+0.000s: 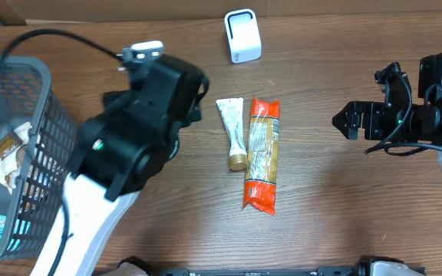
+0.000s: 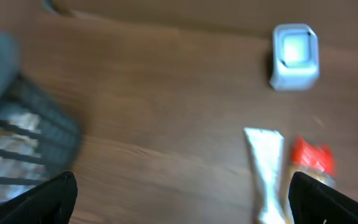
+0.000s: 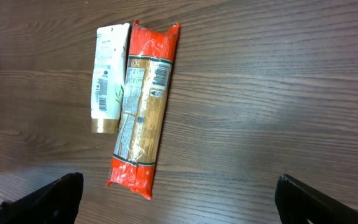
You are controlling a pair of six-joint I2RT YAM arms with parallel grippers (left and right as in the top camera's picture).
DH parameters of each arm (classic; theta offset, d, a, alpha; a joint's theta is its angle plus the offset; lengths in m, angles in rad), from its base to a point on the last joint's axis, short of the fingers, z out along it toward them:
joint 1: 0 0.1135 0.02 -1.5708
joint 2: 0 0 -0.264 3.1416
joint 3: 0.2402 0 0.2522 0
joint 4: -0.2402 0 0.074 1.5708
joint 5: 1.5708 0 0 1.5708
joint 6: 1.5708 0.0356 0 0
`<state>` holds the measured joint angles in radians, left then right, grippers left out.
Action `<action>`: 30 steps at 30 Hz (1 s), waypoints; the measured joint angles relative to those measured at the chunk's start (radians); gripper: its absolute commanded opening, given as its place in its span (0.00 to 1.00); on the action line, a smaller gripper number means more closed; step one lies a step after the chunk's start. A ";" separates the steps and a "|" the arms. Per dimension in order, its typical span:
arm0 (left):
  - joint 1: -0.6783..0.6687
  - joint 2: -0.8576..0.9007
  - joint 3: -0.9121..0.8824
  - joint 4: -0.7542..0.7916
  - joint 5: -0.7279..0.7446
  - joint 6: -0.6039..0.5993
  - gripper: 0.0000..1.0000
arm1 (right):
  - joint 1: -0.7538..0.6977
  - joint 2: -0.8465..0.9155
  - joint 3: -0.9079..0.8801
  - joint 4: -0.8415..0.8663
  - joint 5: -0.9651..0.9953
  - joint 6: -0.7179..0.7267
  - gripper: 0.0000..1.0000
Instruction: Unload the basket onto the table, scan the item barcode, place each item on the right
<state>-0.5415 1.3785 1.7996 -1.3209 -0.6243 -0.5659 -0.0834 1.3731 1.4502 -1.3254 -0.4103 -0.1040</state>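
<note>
Jaws of both grippers stood wide apart with nothing between them. Left gripper (image 2: 182, 205) hung over bare wood at about 9 o'clock from the middle of the table (image 1: 344, 215), just beside the wire basket (image 1: 48, 153) at the 9 o'clock edge. Right gripper (image 1: 355, 120) hovered at 3 o'clock, well apart from the goods. At the middle lay the orange pasta packet (image 1: 262, 153), lengthwise from 6 to 12, untouched. A white tube (image 1: 232, 132) lay just beside it at 9 o'clock, cap toward 6. Farthest off, at 12 o'clock, stood the white scanner (image 1: 242, 35).
</note>
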 measured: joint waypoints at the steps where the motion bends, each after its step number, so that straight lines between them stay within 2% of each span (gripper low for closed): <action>1: 0.002 -0.011 0.000 0.000 -0.032 0.000 1.00 | 0.000 0.000 0.000 -0.004 0.000 0.000 1.00; 11: 0.053 -0.044 0.021 -0.041 -0.211 0.023 1.00 | 0.000 0.000 0.000 -0.011 0.000 0.000 1.00; 30: 0.066 -0.023 0.021 -0.082 -0.300 0.023 1.00 | 0.000 0.000 0.000 -0.015 0.000 0.000 1.00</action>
<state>-0.4751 1.3560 1.8202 -1.4029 -0.9245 -0.5434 -0.0834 1.3731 1.4502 -1.3407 -0.4107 -0.1043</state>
